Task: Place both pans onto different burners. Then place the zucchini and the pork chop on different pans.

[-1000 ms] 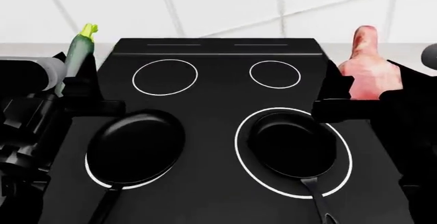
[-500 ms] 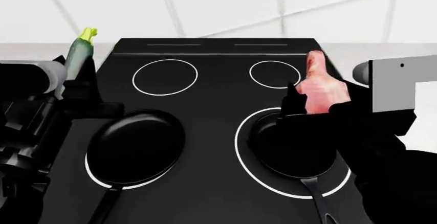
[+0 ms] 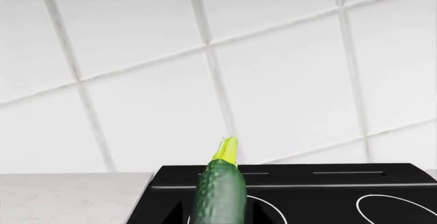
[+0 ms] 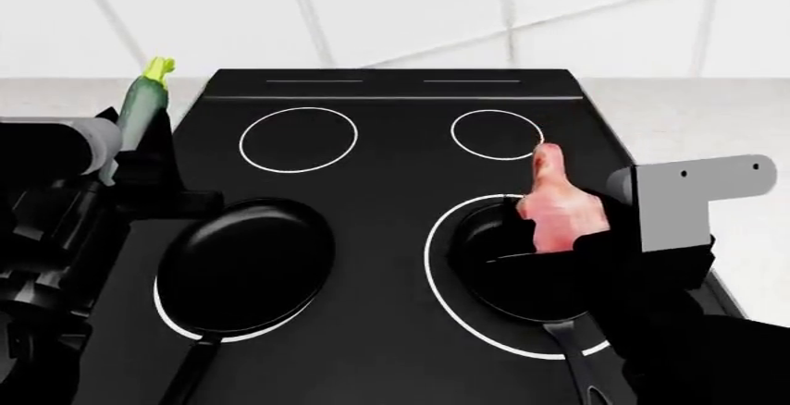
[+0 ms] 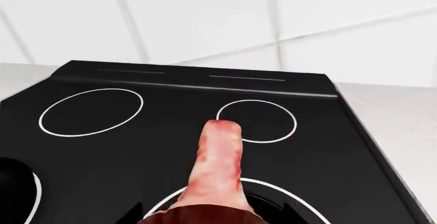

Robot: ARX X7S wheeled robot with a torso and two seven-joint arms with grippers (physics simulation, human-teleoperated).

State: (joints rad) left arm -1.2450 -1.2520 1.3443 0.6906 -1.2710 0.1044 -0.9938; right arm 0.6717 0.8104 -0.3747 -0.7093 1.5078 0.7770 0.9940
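Two black pans sit on the black cooktop [image 4: 395, 91]: a pan [image 4: 247, 264] on the front left burner and a long-handled pan [image 4: 528, 271] on the large front right burner [image 4: 438, 280]. My right gripper [image 4: 561, 243] is shut on the pink pork chop [image 4: 556, 203] and holds it over the right pan's far rim; it also shows in the right wrist view [image 5: 218, 162]. My left gripper [image 4: 136, 160] is shut on the green zucchini [image 4: 142, 104], held left of the cooktop; it also shows in the left wrist view [image 3: 220, 191].
Two more white rings lie at the back of the cooktop: one at the left [image 4: 299, 139], a smaller one at the right [image 4: 497, 134]. Grey counter [image 4: 691, 118] flanks the cooktop and a white tiled wall [image 4: 395, 7] rises behind.
My right arm has carried the pork chop left and toward me, from beside the cooktop to above the right pan. The left arm and zucchini have barely moved.
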